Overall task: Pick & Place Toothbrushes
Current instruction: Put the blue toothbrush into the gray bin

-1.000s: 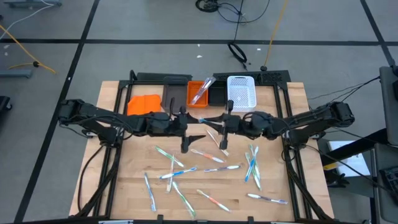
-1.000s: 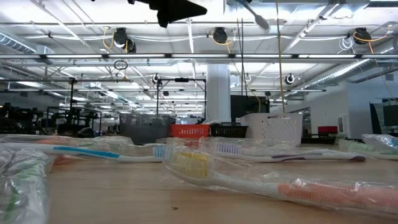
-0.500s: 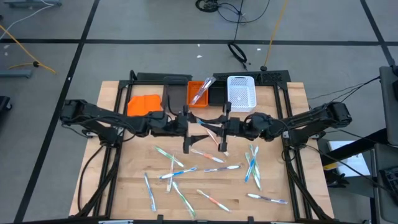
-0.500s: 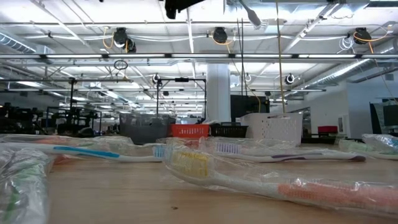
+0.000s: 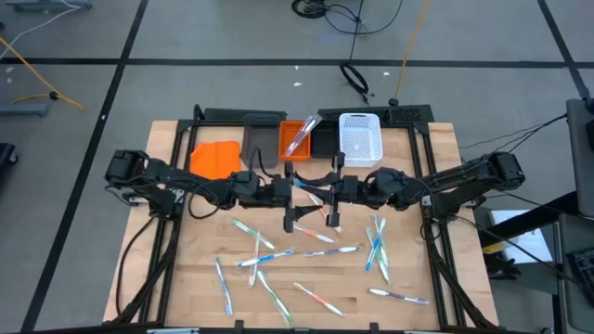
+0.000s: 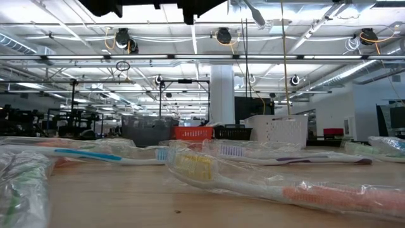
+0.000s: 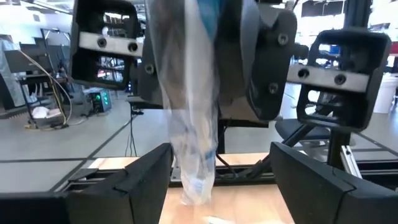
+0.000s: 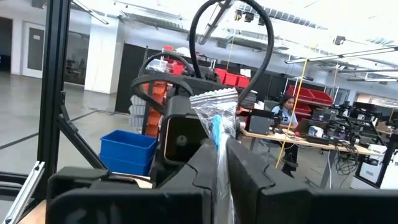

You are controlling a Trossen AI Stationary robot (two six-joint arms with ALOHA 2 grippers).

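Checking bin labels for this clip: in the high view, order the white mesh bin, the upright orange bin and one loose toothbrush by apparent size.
1. white mesh bin
2. orange bin, somewhat smaller
3. toothbrush, by far the slimmest, though about as long as the bins.

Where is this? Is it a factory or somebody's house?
Probably a robot lab or workshop, not a house. You can see a high ceiling with pipes and lights, a person at a desk with screens, and a wooden table strewn with toothbrushes.
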